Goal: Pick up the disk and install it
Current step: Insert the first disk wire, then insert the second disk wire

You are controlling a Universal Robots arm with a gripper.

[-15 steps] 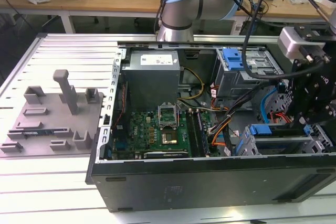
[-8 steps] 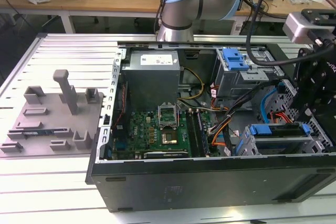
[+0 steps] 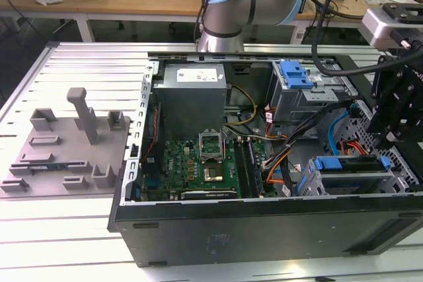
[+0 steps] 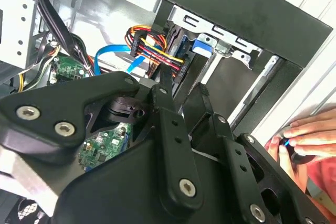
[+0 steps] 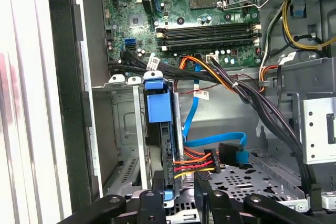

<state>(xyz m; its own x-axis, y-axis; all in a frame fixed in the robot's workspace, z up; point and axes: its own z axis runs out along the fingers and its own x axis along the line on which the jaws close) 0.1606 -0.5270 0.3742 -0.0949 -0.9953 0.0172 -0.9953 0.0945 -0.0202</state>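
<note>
- We see the gripper (image 3: 390, 113) hanging over the lower drive cage (image 3: 396, 183) at the exterior view's right end of the open computer case (image 3: 264, 229).
- The disk (image 3: 350, 171) sits in that cage, blue carrier on edge; in the first wrist view the disk (image 5: 158, 124) stands upright in its slot with its blue tab up.
- We judge the install nearly done, if not finished; whether the disk is fully seated we cannot tell.
- The gripper's fingers (image 5: 152, 203) hang part open above the disk's far end, clear of it, with nothing between them.
- Room is tight: red-and-yellow power leads (image 5: 197, 161) and a blue data cable (image 5: 215, 140) lie just beside the slot, with the cage wall (image 5: 137, 129) on the other side.
- A person's hand (image 4: 304, 140) rests outside the case edge.
</note>
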